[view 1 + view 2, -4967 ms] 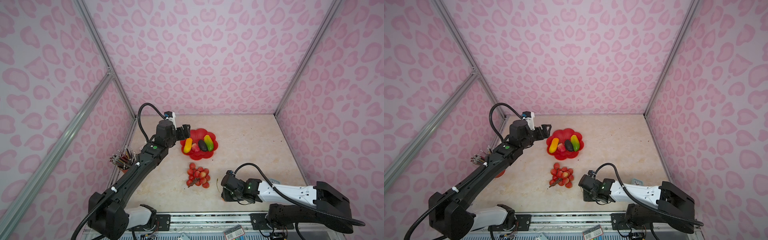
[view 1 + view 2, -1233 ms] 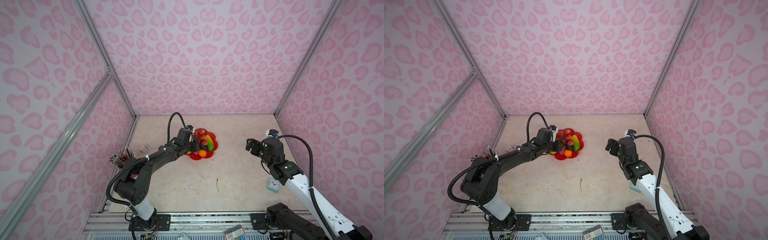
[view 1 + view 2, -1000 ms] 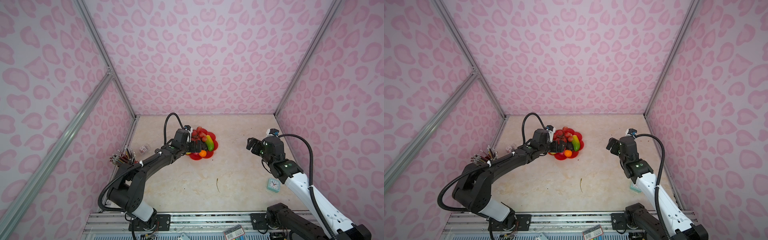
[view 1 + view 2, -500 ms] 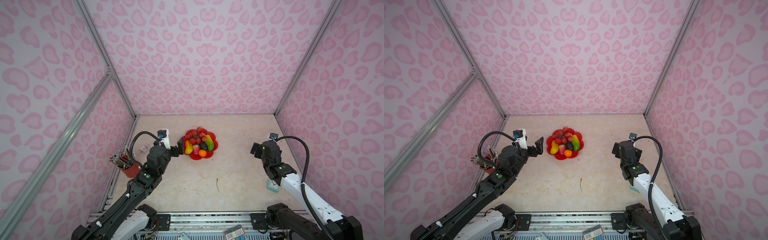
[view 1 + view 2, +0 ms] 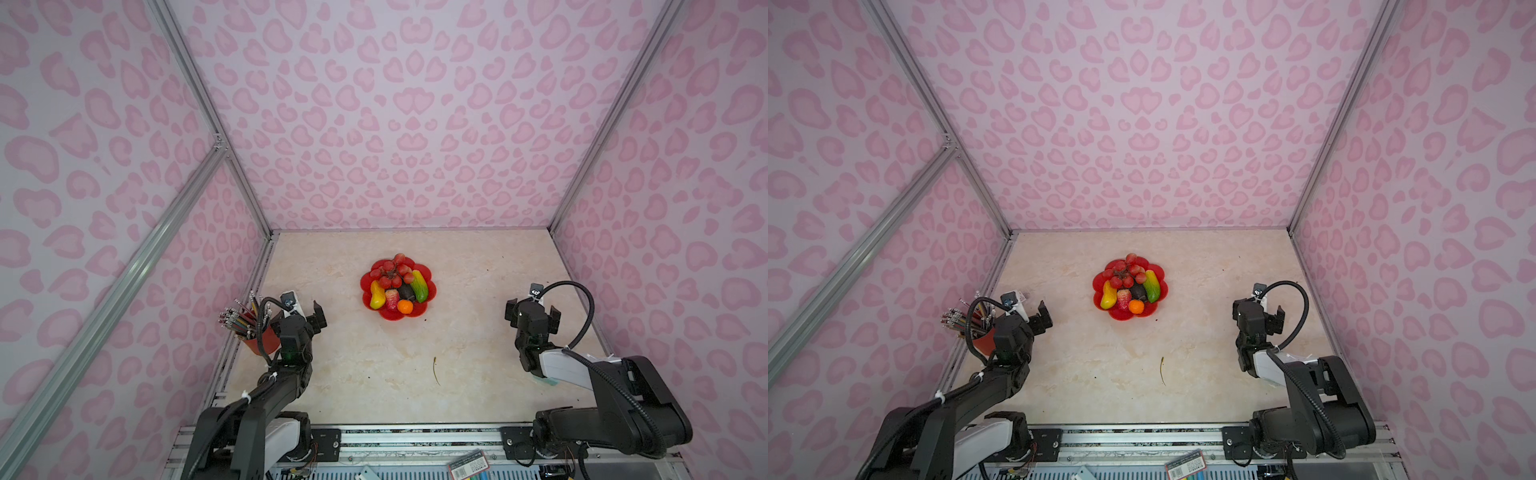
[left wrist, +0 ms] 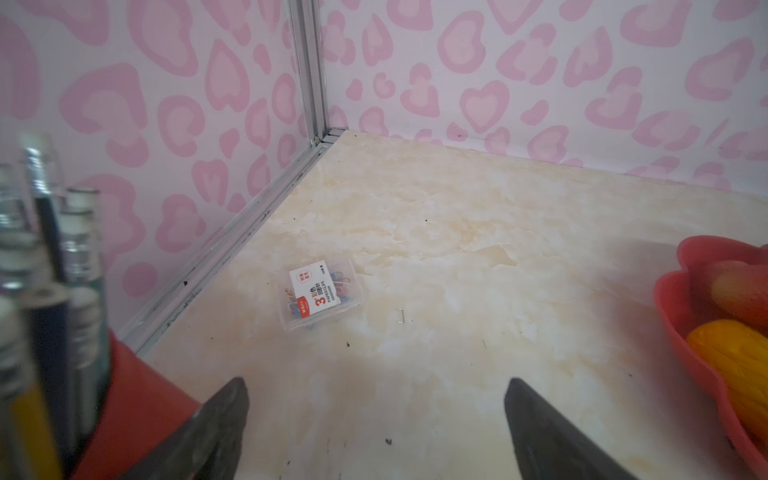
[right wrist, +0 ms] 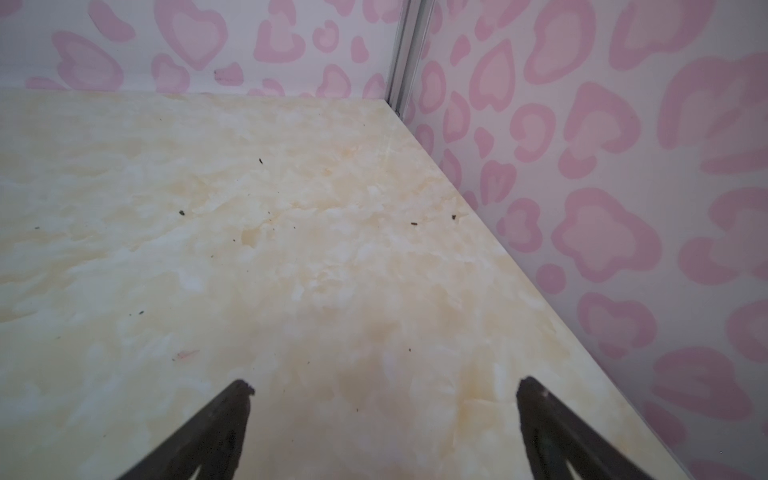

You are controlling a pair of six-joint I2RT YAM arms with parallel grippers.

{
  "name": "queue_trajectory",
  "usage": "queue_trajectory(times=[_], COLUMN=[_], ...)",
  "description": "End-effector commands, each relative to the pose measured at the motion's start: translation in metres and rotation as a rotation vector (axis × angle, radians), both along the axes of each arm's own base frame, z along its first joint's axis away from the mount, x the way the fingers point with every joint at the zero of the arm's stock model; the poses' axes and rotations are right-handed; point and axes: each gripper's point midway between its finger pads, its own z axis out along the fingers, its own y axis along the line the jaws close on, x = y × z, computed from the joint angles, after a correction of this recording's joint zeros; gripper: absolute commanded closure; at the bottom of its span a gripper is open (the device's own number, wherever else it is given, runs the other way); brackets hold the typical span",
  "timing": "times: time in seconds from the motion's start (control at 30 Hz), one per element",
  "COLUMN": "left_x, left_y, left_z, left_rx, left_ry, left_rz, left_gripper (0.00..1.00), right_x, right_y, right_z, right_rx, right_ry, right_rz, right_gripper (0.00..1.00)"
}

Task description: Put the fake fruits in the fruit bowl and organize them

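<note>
Fruits lay packed together inside the bowl, apparently all arranged, so the left gripper and right gripper hung spread and empty, well apart from it.

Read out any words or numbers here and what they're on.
"3" and "PAPER CLIPS": on the clear plastic box, on its white and red sticker.
Chinese characters and small code on that sticker: too blurred to read.
Barcode card, in both top views: too small to read.
</note>
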Motion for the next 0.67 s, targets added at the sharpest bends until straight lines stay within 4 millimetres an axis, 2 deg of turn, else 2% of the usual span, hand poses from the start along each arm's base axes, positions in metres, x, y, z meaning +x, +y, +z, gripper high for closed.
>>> queue_trajectory(times=[0.0,0.03,0.13,0.2,0.63], left_x=[0.03,0.034,0.042,0.043,0.044], left_y=[-0.011,-0.009,-0.005,-0.007,-0.002], left_z=[0.032,0.033,0.014,0.009,0.01], left_rx=[0.026,0.036,0.012,0.013,0.013], left_ry=[-0.112,-0.119,-0.106,-0.09,-0.094], left_rz=[-0.078,-0.078,-0.08,-0.088,-0.063], left_gripper=[0.02,0.02,0.03,0.03,0.03], right_x=[0.017,0.016,0.018,0.02,0.026], right_y=[0.013,0.012,0.012,0.01,0.005], right_z=[0.019,0.017,0.011,0.007,0.005], right_rx=[0.008,0.012,0.001,0.013,0.059], right_ry=[-0.147,-0.168,-0.162,-0.111,-0.094], right_rz=[0.097,0.094,0.098,0.079,0.095], right_gripper=[0.0,0.0,0.0,0.0,0.0])
